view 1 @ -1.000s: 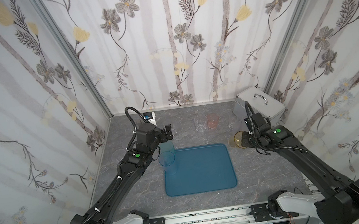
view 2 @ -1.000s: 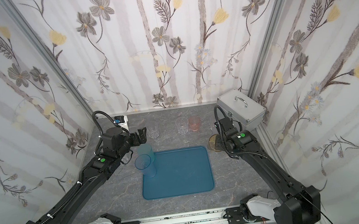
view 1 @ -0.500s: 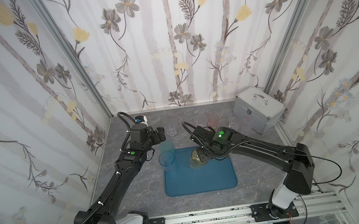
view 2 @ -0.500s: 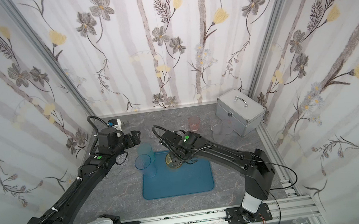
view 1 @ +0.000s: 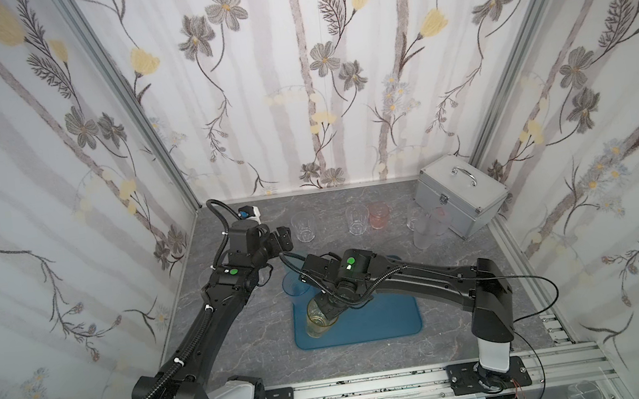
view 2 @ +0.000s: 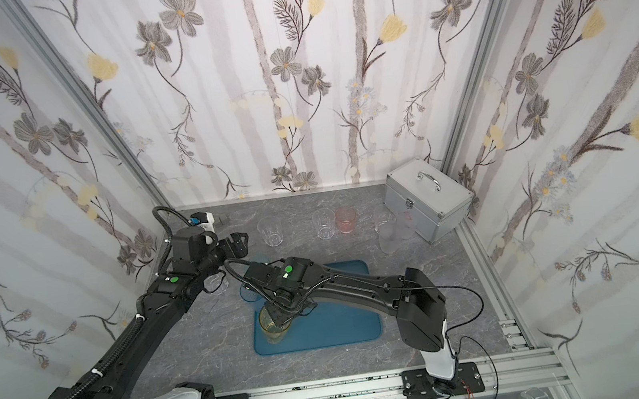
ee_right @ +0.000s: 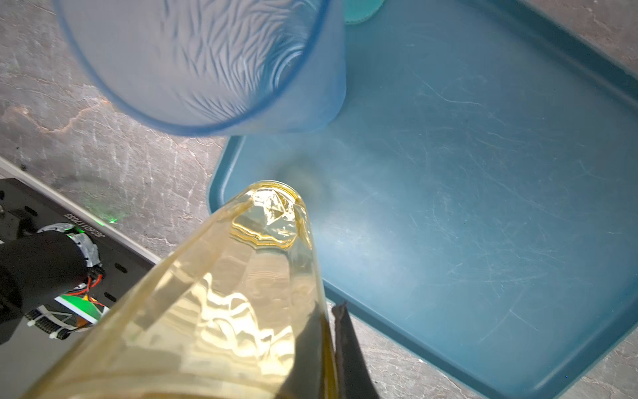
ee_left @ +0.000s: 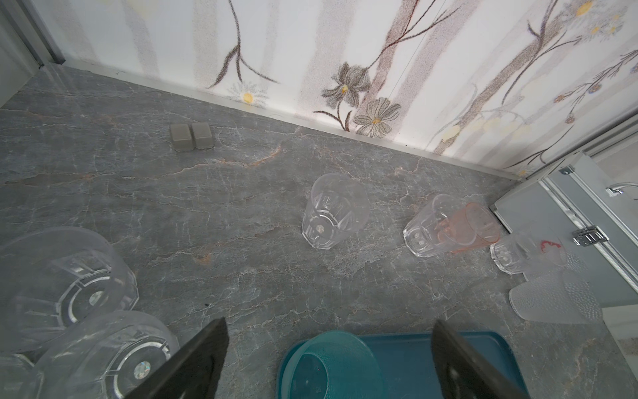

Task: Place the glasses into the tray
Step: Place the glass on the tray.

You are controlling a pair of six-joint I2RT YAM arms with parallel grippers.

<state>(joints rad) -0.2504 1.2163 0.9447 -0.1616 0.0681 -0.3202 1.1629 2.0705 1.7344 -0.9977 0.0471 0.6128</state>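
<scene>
Grey marble-patterned desk (view 1: 246, 357), walled on three sides by floral panels. Silver metal case (view 1: 462, 196) with a handle, far right corner. Teal-blue tray (view 1: 384, 322), flat and low-rimmed, centre of the desk toward the near edge. Right gripper (view 1: 329, 304): reaches across over the left half of the tray, fingers (ee_right: 345, 345) closed on the wall of an amber-yellow tumbler (view 1: 319, 322), which hangs over the tray's near-left corner; whether its base touches the tray cannot be told. Left gripper (view 1: 282, 241): over the desk just beyond the tray's far-left corner, fingers (ee_left: 193, 362) spread wide, holding nothing. Light blue tumbler (view 1: 295, 285), upright at the left side of the tray, just far of the amber one; a second blue tumbler (ee_left: 328, 366) at the tray's far-left corner. Clear faceted tumblers: one (view 1: 304, 227) far left of centre, one (view 1: 357, 219) far centre, touching or just beside a pink tumbler (view 1: 379, 215); two more (ee_left: 65, 279) under the left arm. Frosted white tumbler (view 1: 423, 235) near the case, in a cluster. Two small grey blocks (ee_left: 191, 135), far left by the wall.
</scene>
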